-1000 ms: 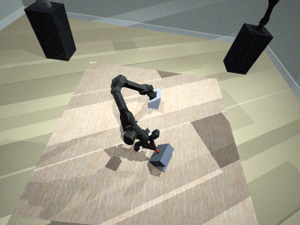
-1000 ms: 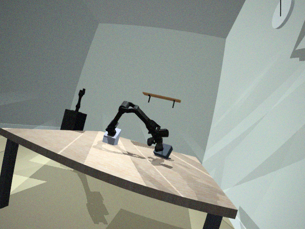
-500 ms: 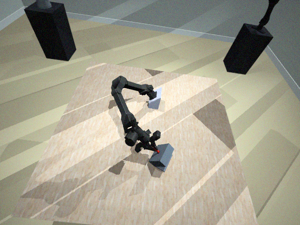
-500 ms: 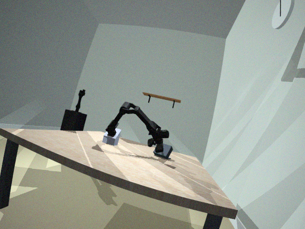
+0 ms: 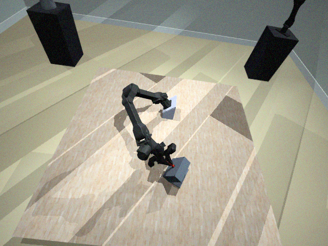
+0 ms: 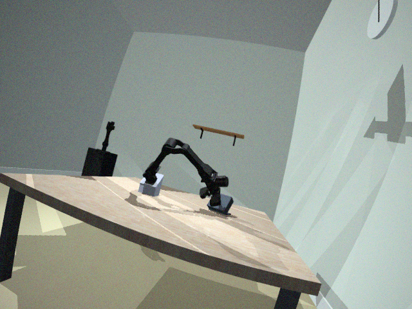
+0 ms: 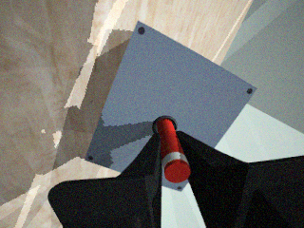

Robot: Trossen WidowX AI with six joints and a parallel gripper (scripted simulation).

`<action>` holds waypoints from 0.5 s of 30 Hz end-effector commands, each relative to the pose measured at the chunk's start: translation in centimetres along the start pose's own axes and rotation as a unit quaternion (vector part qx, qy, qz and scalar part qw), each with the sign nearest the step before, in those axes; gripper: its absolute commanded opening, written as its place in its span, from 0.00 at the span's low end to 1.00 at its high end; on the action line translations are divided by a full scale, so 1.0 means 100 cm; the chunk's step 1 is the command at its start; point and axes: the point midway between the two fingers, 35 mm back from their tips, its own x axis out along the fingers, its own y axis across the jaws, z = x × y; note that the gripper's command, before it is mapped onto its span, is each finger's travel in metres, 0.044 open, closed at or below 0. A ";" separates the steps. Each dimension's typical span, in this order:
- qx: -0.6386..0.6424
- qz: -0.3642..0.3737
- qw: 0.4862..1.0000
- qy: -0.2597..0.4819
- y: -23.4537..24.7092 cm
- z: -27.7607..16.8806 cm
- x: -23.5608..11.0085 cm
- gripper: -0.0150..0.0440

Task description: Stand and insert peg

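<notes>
The peg (image 7: 170, 147) is a red cylinder with a white band (image 7: 172, 158) close to its near, rounded end. Its plain far end sits in the dark-rimmed hole (image 7: 163, 121) of the grey-blue panel (image 7: 190, 81), near the panel's middle. The gripper (image 7: 169, 157) is pinching the peg, its dark fingers pressed against both sides at the banded stretch, just back from the hole. The panel face shows small dark dots at its corners. From above, the panel (image 5: 178, 169) stands on the table (image 5: 217, 206) well in from every table edge, with open wood on all sides of the panel.
</notes>
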 end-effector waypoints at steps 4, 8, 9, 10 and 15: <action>0.000 0.000 1.000 0.000 0.000 0.000 0.000 0.39; 0.000 0.000 1.000 0.000 0.000 0.000 0.000 0.57; 0.000 0.000 1.000 0.000 0.000 0.000 0.000 0.61; 0.000 0.000 1.000 0.000 0.000 0.000 0.000 0.65; 0.000 0.000 1.000 0.000 0.000 0.000 -0.001 0.88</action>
